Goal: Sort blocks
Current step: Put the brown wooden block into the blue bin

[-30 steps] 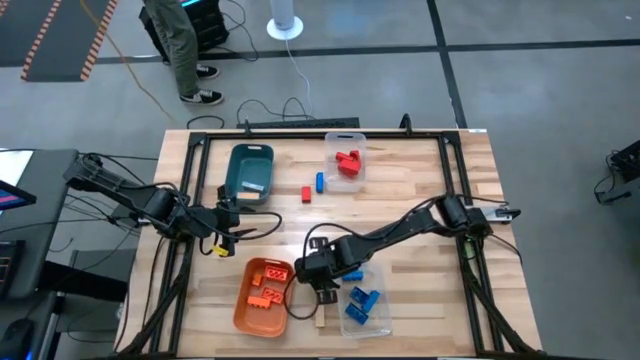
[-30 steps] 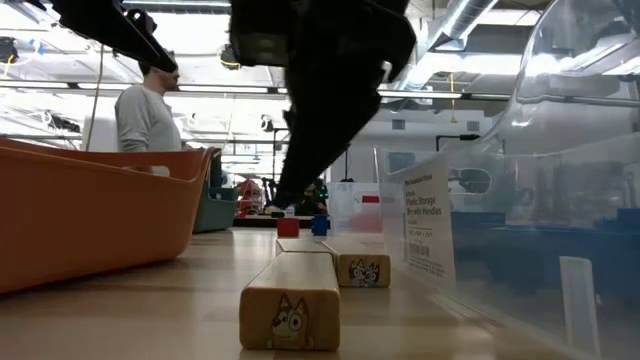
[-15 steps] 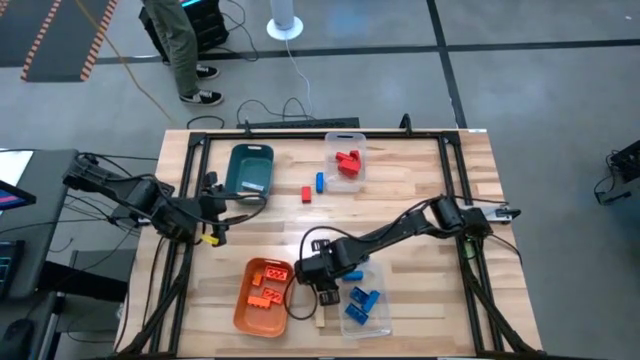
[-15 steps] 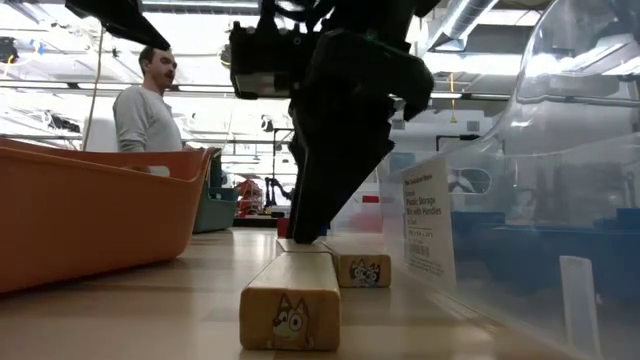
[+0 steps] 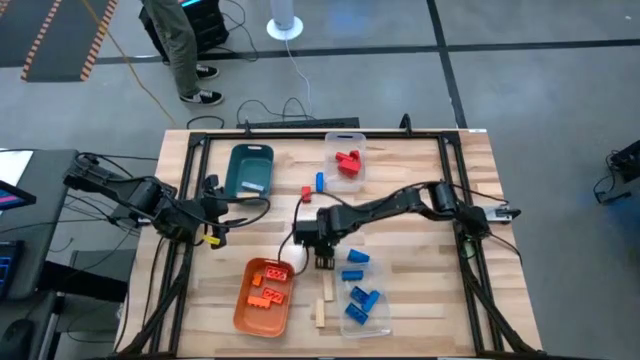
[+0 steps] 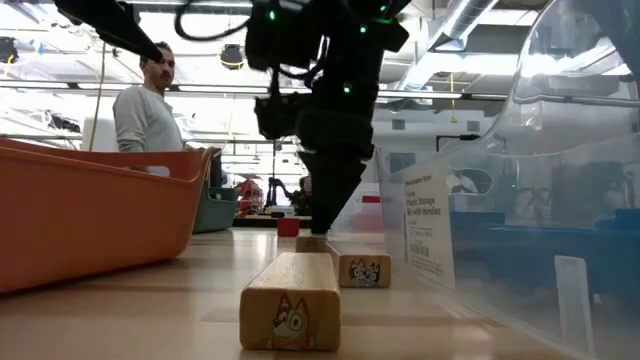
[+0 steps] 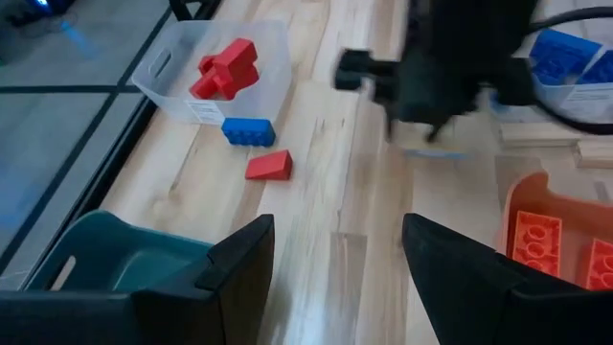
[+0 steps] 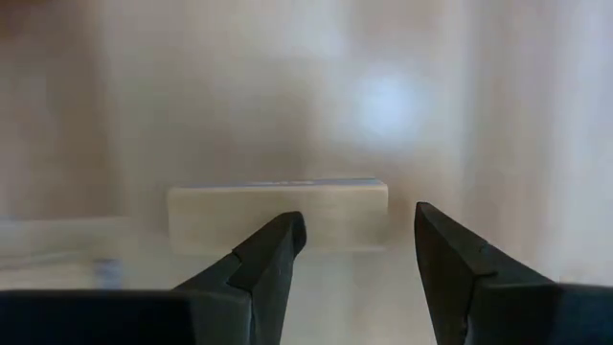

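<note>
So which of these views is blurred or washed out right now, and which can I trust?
Right wrist view: soft throughout, a glare patch above the pale wooden block ahead of the right hand. Left wrist view: the right arm and the table around it smear. Low view: bright ceiling lights leave the arm a silhouette, though the near wooden block is crisp. High view: evenly lit and sharp, the one to trust.

Two bins (image 5: 345, 160) right of two trays (image 5: 250, 170); blocks (image 5: 322, 312) seemingly between.

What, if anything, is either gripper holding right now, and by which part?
Nothing is held. The right gripper hangs open over a wooden block lying on the table, its fingers clear of it. The left gripper waits open and empty by the teal tray.
</note>
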